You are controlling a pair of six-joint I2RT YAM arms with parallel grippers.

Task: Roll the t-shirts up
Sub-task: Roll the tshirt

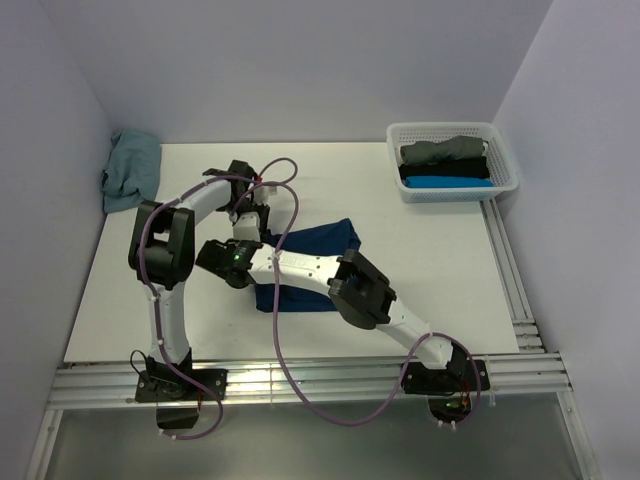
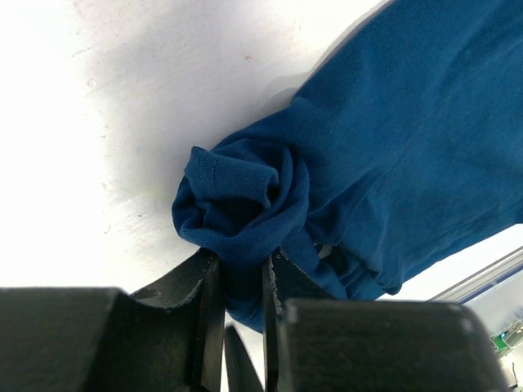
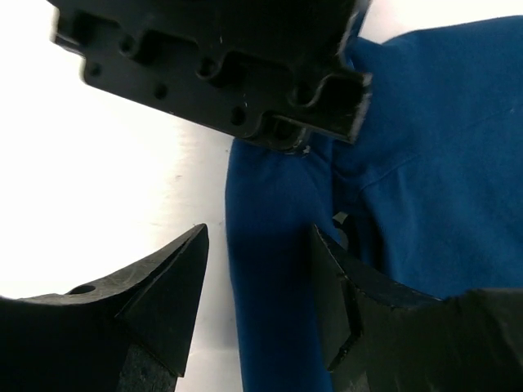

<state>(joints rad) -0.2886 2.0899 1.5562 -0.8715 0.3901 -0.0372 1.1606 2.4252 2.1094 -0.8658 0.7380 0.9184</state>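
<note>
**Location.** The navy t-shirt [image 1: 322,240] lies at the middle of the table [image 1: 430,260], partly hidden under both arms. One end is wound into a small, uneven coil. The remainder lies flat, with some wrinkling beside the coil.

**Left end effector** [image 2: 243,282]. It is pinching the navy t-shirt at the coil, jaws narrow with a fold of cloth between them. The grip appears secure.

**Right end effector** [image 3: 257,294]. It is spread and holds nothing. It stands just beside the left one, jaws astride the long edge of the cloth, one over bare table and the other over fabric.

**Other items.** A basket [image 1: 450,195] at the far right corner holds three rolled t-shirts [image 1: 445,167]: grey, black and bright blue. A teal t-shirt [image 1: 130,170] lies crumpled at the far left corner.

**Assessment.** The roll is begun but not finished, and most of the garment is unrolled.

**Recommendations for the step in hand.**
- The coil looks bunched rather than even across the width. The right end effector should take the cloth at the coil's free side before any turning, so that both ends advance together.
- Turn in short increments, with light tension toward the flat part so the layers pack tight.
- Smooth out the wrinkles beside the coil first, or they will be rolled in.

**Risks.**
- A one-sided pinch may twist the cloth into a rope.
- The two end effectors are close enough to collide.
</note>
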